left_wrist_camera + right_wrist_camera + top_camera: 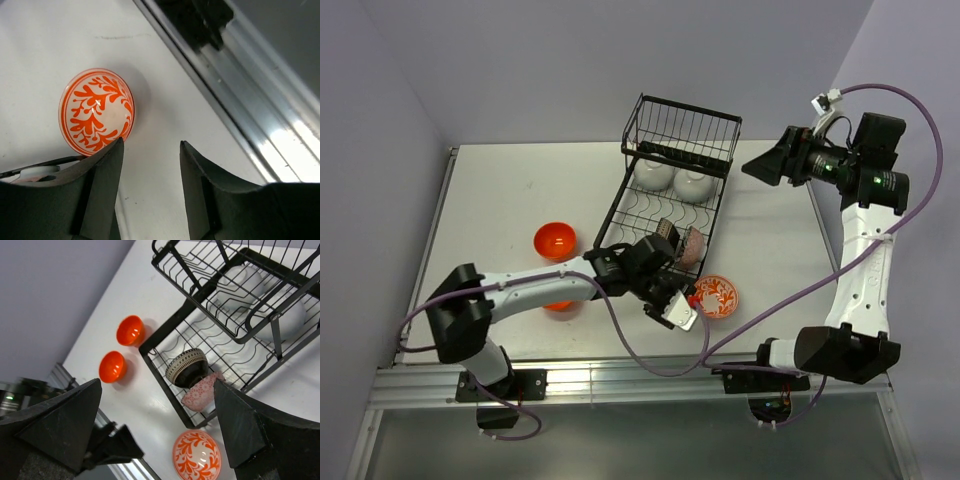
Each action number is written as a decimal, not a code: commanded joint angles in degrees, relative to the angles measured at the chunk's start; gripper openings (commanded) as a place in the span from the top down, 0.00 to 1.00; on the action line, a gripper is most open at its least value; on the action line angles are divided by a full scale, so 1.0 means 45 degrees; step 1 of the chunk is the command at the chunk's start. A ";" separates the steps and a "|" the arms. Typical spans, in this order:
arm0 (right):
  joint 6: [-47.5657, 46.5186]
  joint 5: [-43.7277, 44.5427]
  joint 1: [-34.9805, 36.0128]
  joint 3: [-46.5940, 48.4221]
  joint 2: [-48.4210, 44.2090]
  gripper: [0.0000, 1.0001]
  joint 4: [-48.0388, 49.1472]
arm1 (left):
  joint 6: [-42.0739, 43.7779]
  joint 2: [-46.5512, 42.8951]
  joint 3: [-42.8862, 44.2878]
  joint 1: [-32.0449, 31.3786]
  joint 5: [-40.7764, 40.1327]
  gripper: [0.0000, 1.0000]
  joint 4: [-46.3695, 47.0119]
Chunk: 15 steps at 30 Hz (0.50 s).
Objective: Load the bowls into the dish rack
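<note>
**Top view.** The left arm point(535, 285) lies low and stretches rightward across the white table point(490, 190). Its left gripper point(680, 312) is just beside the orange-and-white bowl point(717, 296), which sits on the table off the near-right corner of the dish rack point(620, 215). The right arm point(860, 250) stands raised, holding the right gripper point(768, 165) high to the right of the rack. The rack's long axis runs near to far, with the raised basket at the far end. 2 white bowls point(653, 175) sit beneath that basket. A brown bowl point(665, 232) and a pale patterned bowl point(692, 246) occupy the near tray. The far orange-red bowl point(555, 240) stands mouth up left of the rack. The near orange-red bowl point(560, 305) is mostly hidden under the arm.

**Left wrist view.** The jaws are parted with nothing between them. The orange-and-white bowl lies just ahead of 1 fingertip; contact cannot be told. A metal rail point(240, 100) edges the table.

**Right wrist view.** The jaws are spread wide and empty above the rack. The brown bowl is tilted on edge against the pale patterned bowl. A lilac-grey wall point(50, 290) bounds the table.
</note>
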 commanded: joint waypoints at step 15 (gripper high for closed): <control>0.0242 -0.1357 -0.0573 -0.0647 0.0193 0.00 0.0851 | 0.5077 0.4166 0.2800 -0.1312 -0.3000 0.47 -0.0190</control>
